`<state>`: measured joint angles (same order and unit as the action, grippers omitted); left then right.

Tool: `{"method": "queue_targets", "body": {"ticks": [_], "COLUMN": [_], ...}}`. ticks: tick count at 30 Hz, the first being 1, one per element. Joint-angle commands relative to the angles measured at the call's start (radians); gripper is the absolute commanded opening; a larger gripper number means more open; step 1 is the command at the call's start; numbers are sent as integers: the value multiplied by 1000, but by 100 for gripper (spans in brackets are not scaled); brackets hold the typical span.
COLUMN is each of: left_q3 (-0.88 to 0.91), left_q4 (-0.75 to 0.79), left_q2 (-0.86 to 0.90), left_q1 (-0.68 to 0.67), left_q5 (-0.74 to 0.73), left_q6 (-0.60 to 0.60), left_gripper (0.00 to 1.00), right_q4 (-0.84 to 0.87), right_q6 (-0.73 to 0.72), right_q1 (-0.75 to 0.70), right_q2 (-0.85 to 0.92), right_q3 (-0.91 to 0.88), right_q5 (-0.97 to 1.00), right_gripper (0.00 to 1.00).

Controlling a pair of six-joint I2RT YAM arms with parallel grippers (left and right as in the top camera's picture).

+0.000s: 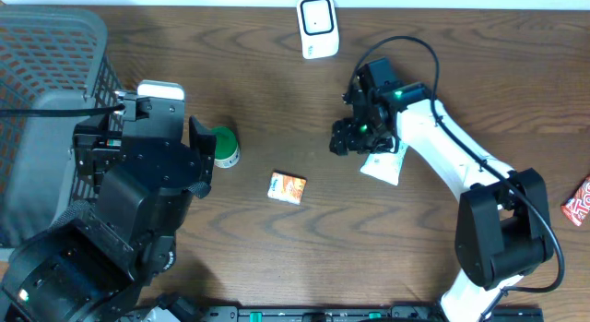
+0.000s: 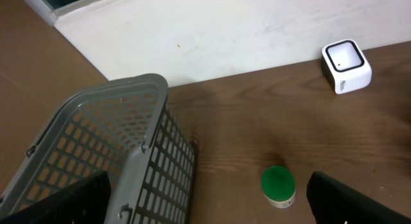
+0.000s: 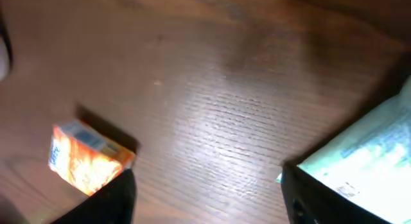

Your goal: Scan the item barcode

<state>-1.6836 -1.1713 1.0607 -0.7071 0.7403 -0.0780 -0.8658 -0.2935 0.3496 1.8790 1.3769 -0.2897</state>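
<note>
In the overhead view, a white scanner [image 1: 316,25] was seen at the far edge of the brown counter [image 1: 277,101], about midway along it. A white and green pouch [image 1: 384,164] lay flat right of the counter's middle. The right gripper [image 1: 358,140] was positioned just over the pouch's left end. A small orange box [image 1: 287,187] lay near the middle of the counter. A green-lidded jar [image 1: 224,146] was lying left of the box, close to the left arm [image 1: 138,188]. A grey basket [image 1: 55,54] filled the far left corner, and a red packet [image 1: 579,201] was cut off by the right edge.

In the left wrist view, the left gripper [image 2: 205,189] was seen with its jaws spread wide and nothing between them. The basket, the jar and the scanner were visible beyond, with a pale wall [image 2: 225,31] behind the far edge.

In the right wrist view, the right gripper was seen parted, and only bare counter was shown between its fingers [image 3: 112,198]. The pouch was seen at the lower right, just beside one finger, and the box just beside the other. Neither was gripped.
</note>
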Motion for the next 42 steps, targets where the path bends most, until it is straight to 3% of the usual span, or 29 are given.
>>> {"method": "queue_targets", "body": {"ticks": [1,4,12,16,24,30,40,42], "left_q3": [-6,-6,-6,-6,-6,-6,-6,-6], "left_q4": [-3,-3,-3,-3,-3,-3,-3,-3], "left_q2": [3,3,3,3,3,3,3,3], "left_q1": [3,3,3,3,3,3,3,3], "left_q5": [20,20,20,20,20,20,20,20], "left_q6": [5,5,5,5,5,5,5,5], "left_gripper": [98,98,98,98,98,98,98,98], "right_q4": [-39,-68,-150,-137,42,206,259,255], "right_q6": [-233,-320,-266,-255,-246,-153,-105,-105], "right_q1": [-61,-116,-201,-211,-235,-237,-281,-293], "right_q2": [-20,-20,-20,-20,-20,-20,-20,-20], "right_q3": [15,15,11,-23,-160,-258,-278,-278], "right_q5": [-3,-4,-1,111,117,116,124,123], "right_gripper": [74,78,84,94,88,86,81,72]}}
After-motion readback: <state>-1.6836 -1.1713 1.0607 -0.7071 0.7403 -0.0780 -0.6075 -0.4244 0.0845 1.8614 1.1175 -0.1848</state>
